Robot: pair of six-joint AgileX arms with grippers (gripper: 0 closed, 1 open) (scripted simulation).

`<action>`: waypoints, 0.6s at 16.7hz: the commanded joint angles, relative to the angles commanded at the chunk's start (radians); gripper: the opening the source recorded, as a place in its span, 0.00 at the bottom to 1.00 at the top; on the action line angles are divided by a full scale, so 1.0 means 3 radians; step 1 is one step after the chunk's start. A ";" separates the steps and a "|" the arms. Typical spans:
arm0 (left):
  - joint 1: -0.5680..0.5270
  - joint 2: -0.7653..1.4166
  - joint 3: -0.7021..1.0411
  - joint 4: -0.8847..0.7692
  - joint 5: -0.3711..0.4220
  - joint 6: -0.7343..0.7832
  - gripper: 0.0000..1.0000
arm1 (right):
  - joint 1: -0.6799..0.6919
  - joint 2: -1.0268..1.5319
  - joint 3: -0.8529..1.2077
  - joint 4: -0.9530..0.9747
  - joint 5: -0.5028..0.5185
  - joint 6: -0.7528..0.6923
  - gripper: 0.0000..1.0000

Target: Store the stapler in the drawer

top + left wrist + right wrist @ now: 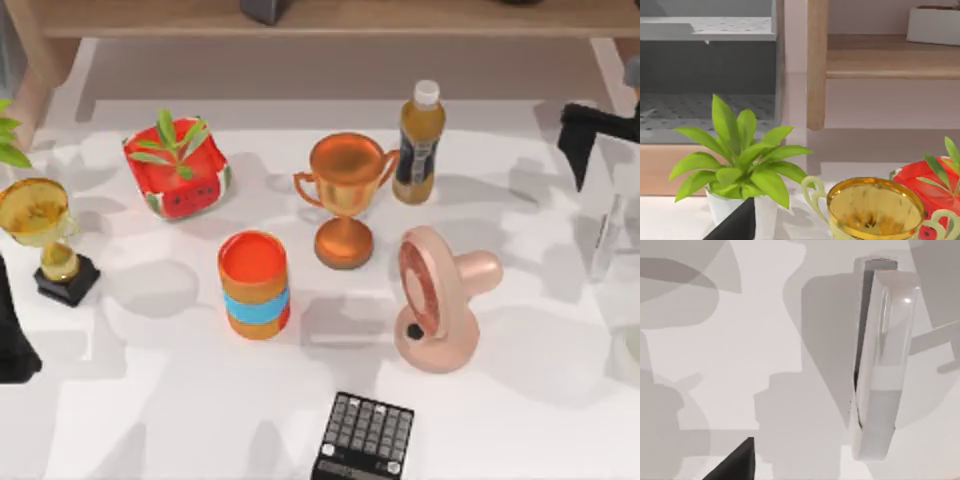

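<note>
The stapler [604, 236], slim, white and pale grey, lies flat on the table near the right edge; the right wrist view has it close below the camera [880, 365]. My right gripper [585, 140] hangs above the table just behind the stapler, apart from it. My left gripper [15, 350] is parked at the left edge beside the gold trophy. In the left wrist view a grey unit with a perforated floor, apparently the drawer [700, 117], stands beyond the table's far left corner, behind a potted plant.
Across the table stand a gold trophy [45, 235], a red watermelon-pattern planter [178, 168], an orange-and-blue can [254, 285], a bronze trophy [345, 195], an amber bottle [419, 142], a pink fan [440, 297] and a black calculator [365, 438]. A wooden shelf [330, 18] runs along the back.
</note>
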 joint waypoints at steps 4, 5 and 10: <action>0.0000 0.0000 0.0000 0.0000 0.0000 0.0000 1.00 | -0.0002 0.0008 0.0012 -0.0018 0.0009 0.0012 1.00; 0.0000 0.0000 0.0000 0.0000 0.0000 0.0000 1.00 | -0.0002 0.0008 0.0012 -0.0018 0.0009 0.0012 1.00; 0.0000 0.0000 0.0000 0.0000 0.0000 0.0000 1.00 | 0.0045 0.0194 -0.0008 0.0188 -0.0001 0.0037 1.00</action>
